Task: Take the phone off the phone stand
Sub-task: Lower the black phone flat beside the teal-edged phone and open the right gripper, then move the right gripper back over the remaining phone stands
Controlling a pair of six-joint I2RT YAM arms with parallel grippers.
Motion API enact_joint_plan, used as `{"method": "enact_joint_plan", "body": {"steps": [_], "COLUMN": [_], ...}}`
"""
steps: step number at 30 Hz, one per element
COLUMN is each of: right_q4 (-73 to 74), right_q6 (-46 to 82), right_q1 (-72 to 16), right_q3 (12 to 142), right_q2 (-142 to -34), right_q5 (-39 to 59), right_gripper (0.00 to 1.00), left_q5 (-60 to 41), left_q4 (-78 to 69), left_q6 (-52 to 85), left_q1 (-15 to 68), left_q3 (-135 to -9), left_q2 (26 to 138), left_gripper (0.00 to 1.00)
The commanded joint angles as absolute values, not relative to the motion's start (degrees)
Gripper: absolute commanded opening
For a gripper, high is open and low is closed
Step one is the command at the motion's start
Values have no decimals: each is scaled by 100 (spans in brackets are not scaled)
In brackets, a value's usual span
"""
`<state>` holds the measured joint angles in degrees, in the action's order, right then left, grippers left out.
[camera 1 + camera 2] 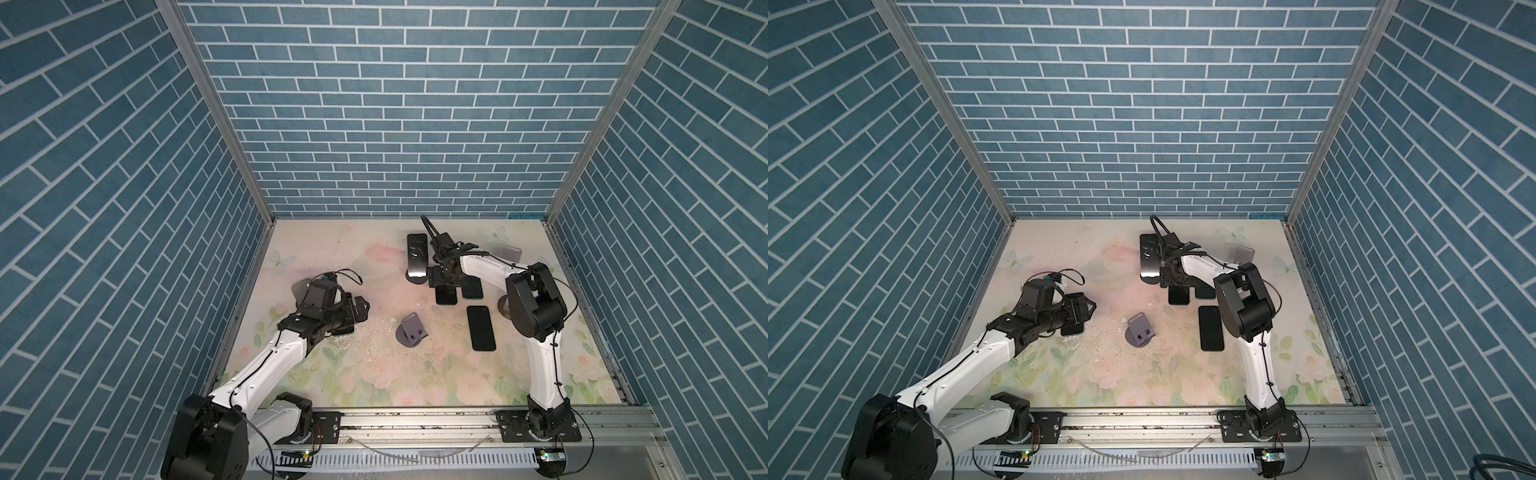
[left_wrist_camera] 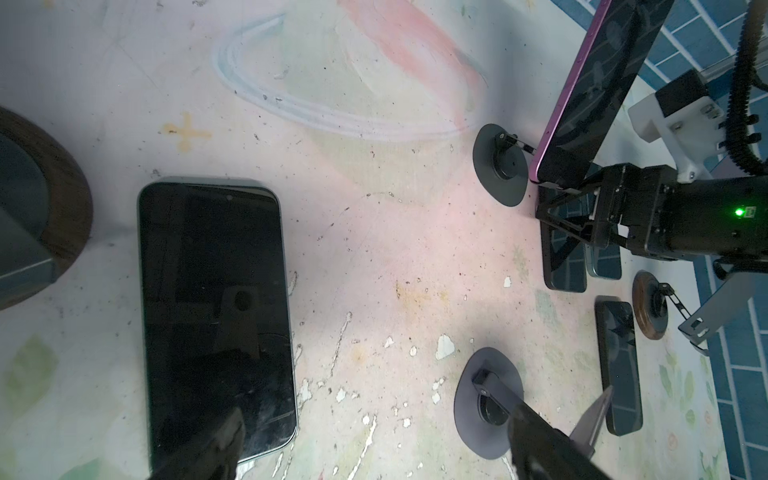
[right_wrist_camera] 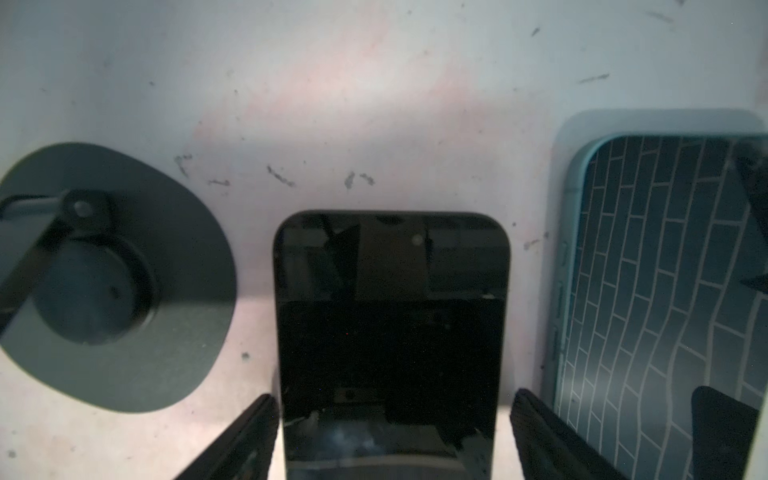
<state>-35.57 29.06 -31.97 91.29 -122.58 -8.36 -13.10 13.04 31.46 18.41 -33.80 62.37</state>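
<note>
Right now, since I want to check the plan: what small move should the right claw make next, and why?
Probably lift the right claw straight up. Its jaws stand apart on either side of the black phone, which lies flat on the table, so nothing needs holding there. The purple-edged phone beside it leans on its stand, likely the next one to take.

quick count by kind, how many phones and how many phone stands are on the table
phones: 5 (pink-edged phone on a stand, four flat)
phone stands: 4 (two grey, two wood-based)
unclear grey slab at the back right: 1
total: 10
</note>
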Motion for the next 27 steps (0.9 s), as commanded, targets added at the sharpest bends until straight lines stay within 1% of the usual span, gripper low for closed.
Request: {"method": "enact_joint_plan", "body": {"steps": [1,7,12,22,27], "right_q4": [-3668,-3597,-3468,-2721,-2231], "right_q6": [2792,2708,2707,2703,2581], "right_q1": [-3173,-3169,-3181,-3223,-3425], "right_q3": [8938,8609,8247,6944,6278], "right_q2": [-11849,-11379,-10941,-9688,-9099], "right_q5": [-923,-840,-570,-4,292], "right_gripper": [89,88,88,88,88], "left_q5": [-1241,-1245,-1240,-1305,-1296], "left_q4": [1407,1407,1394,1360,1310], "left_q6": [3093,3116,3172,3268,3311], "left_q1": [1872,1872,1871,1948,2081], "left_q3": [-3340,-3279,-3243,-3208,-3233], "left_q2": [6133,6061,5978,5872,5850], "left_gripper": [100,100,100,100,100]}}
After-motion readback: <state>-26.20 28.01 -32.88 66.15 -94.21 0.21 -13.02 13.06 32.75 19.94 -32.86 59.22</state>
